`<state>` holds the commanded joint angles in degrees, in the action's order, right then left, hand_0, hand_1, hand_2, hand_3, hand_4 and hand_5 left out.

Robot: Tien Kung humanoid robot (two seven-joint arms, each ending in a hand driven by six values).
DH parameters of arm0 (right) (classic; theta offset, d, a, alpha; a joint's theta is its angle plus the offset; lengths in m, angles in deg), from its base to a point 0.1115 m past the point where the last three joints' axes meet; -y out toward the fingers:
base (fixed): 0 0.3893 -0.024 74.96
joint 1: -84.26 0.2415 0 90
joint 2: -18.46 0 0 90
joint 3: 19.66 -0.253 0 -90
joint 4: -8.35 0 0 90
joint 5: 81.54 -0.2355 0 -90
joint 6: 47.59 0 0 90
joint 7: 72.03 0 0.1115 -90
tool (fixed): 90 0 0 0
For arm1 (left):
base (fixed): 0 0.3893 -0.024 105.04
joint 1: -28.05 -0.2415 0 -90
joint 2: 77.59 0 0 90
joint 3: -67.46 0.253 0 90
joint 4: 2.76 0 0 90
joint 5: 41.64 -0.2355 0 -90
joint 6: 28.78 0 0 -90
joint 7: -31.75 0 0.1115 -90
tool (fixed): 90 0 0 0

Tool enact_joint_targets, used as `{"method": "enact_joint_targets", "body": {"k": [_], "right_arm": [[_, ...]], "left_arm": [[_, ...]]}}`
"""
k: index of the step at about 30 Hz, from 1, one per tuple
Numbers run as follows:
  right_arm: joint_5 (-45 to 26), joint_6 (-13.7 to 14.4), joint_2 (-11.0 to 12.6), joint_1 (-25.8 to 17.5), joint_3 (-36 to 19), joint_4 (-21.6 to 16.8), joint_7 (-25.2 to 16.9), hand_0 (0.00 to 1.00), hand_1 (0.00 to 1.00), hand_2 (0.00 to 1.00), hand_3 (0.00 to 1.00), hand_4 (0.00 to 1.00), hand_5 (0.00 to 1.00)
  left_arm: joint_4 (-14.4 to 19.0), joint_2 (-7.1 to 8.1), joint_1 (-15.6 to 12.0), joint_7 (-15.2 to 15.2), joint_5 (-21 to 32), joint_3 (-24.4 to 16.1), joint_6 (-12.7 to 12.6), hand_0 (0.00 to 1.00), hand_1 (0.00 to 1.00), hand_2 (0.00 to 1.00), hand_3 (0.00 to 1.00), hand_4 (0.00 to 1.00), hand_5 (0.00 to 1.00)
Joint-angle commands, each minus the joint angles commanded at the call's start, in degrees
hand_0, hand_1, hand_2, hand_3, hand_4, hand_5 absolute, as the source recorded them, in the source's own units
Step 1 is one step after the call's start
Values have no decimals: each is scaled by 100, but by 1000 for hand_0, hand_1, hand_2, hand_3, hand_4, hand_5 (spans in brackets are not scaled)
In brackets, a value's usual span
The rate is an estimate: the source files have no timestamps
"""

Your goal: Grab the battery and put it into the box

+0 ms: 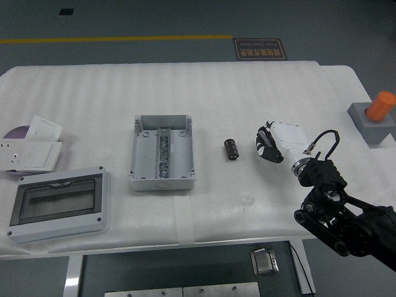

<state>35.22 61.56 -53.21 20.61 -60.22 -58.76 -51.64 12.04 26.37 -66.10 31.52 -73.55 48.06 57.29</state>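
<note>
The battery (231, 149), a small black cylinder, lies on the white table just right of the box. The box (161, 152) is an open grey enclosure with a metal rail inside, at the table's middle. My right hand (267, 144), white-backed with black fingers, hovers a little to the right of the battery, fingers loosely curled and holding nothing. It does not touch the battery. My left arm is out of view.
A grey lid with a clear window (57, 205) lies at the front left. White socket plates (32, 148) lie at the left edge. An orange cylinder on a grey block (374, 116) stands at the far right.
</note>
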Motion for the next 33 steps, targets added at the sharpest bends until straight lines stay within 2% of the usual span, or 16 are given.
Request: {"method": "enact_joint_targets", "body": {"k": [7, 11, 16, 18, 19, 24, 25, 30, 31, 33], "right_arm": [[83, -88, -92, 258, 246, -664, 71, 108, 365, 549, 653, 51, 2], [40, -116, -341, 502, 520, -942, 75, 108, 365, 549, 653, 51, 2], [-165, -107, -772, 832, 1004, -882, 38, 111, 367, 550, 655, 54, 2], [-183, -218, -900, 950, 1192, -809, 87, 111, 367, 550, 655, 54, 2], [-175, -264, -944, 1000, 1271, -773, 108, 142, 403, 565, 669, 106, 2], [-97, -677, -1076, 1228, 1641, -684, 285, 142, 403, 565, 669, 106, 2], [-89, -725, -1086, 1251, 1669, -683, 306, 431, 711, 736, 736, 427, 257], [-75, -817, -1122, 1348, 1754, -678, 350, 431, 711, 736, 736, 427, 257], [-80, -815, -1126, 1360, 1765, -680, 349, 776, 903, 905, 921, 591, 371], [-94, -803, -1139, 1379, 1785, -685, 344, 776, 903, 905, 921, 591, 371]], "left_arm": [[-9, 4, 6, -5, 29, 28, -1, 638, 670, 574, 601, 741, 358], [-26, 10, 7, -13, 84, 89, -1, 638, 670, 574, 601, 741, 358], [-40, 20, 6, -46, 145, 180, 2, 638, 670, 574, 601, 742, 359], [-46, 25, 3, -57, 169, 210, 2, 638, 670, 574, 601, 742, 359], [-49, 27, 1, -61, 179, 223, 3, 638, 670, 574, 600, 742, 361], [-70, 36, 10, -47, 220, 268, -28, 638, 670, 574, 600, 742, 361], [-71, 38, 13, -44, 221, 268, -33, 638, 670, 574, 599, 742, 364], [-72, 40, 29, -37, 220, 270, -43, 638, 670, 574, 599, 742, 364], [-71, 40, 31, -37, 220, 271, -44, 638, 670, 572, 598, 741, 365], [-71, 41, 33, -38, 222, 276, -42, 638, 670, 572, 598, 741, 365]]}}
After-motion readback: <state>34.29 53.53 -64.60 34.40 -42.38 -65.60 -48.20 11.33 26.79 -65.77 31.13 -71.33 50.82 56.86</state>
